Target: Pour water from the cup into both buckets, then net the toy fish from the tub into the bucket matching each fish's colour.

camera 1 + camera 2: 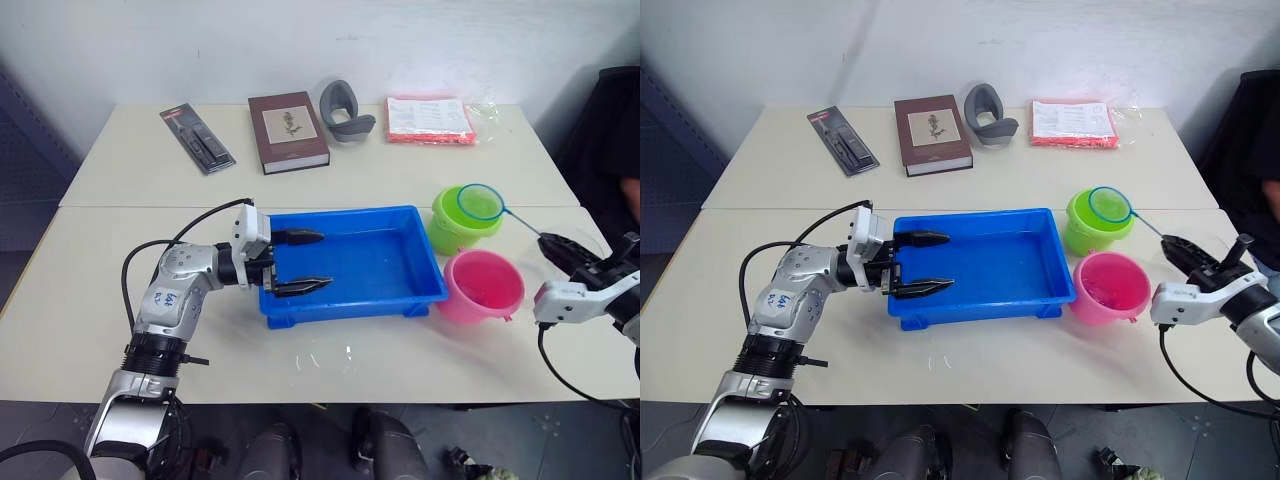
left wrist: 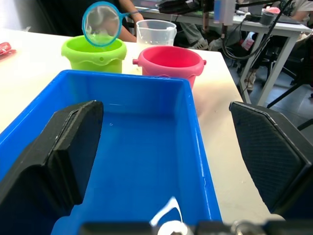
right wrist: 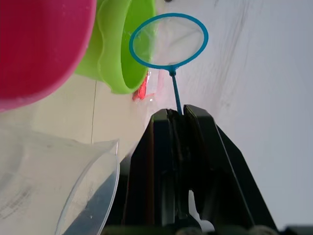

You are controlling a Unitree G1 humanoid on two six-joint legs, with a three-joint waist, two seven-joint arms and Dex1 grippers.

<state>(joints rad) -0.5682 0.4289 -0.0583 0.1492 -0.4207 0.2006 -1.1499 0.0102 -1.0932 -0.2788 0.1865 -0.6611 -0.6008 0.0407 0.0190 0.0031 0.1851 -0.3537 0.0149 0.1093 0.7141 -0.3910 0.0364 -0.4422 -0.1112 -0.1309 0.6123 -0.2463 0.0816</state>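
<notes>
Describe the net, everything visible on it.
The net is a small round hoop with a blue rim and pale, see-through mesh, on a thin blue stick handle. The right gripper is shut on the handle's far end, holding the net off the table. The hoop hangs over the mouth of the green bucket, steeply tilted; whether it touches the rim cannot be told. No fish can be made out in the mesh. The pink bucket stands just beside, apart from the net.

A brown book is lying flat at the far side of the table. Left of the book, a black-and-red blister pack is sitting at an angle. Just right of the book, a grey curved holder is resting, and farther right a red-edged packet of papers is lying flat.
</notes>
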